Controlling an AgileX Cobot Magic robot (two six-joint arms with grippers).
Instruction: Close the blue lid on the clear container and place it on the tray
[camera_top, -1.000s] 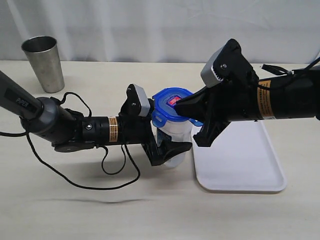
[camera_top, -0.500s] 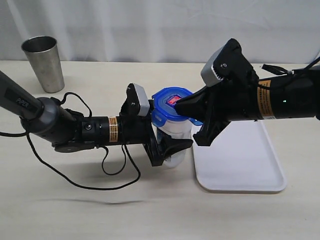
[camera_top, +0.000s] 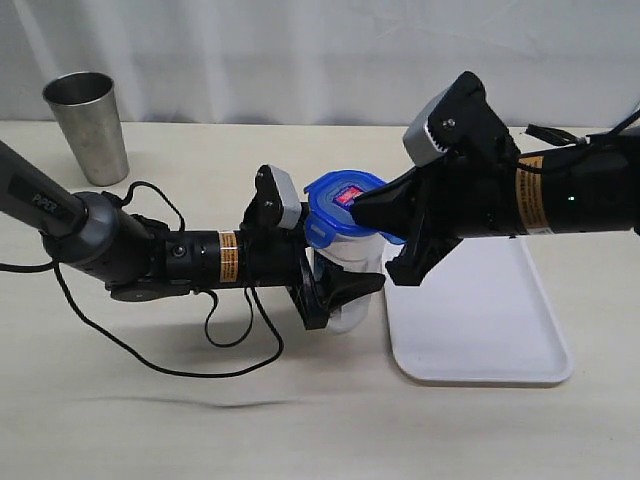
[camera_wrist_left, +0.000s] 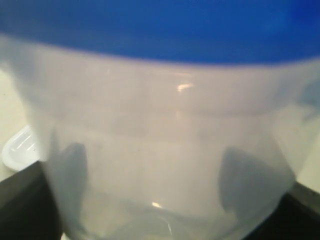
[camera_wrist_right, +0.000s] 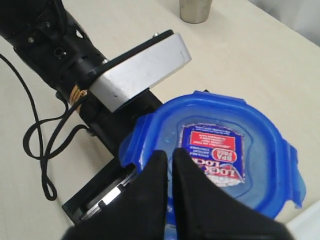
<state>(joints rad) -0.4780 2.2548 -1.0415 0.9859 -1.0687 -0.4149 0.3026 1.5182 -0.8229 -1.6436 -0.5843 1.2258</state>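
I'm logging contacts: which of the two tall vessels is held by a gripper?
The clear container under the blue lid, clamped in the left gripper; the steel cup stands apart, untouched.

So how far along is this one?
So far: the lid still sits on the container. In hand: left gripper grips the container, the shut right gripper touches the lid; whether its flaps are latched I cannot tell. Left: lifting the lid off and carrying it toward the tray, which the container stands beside.
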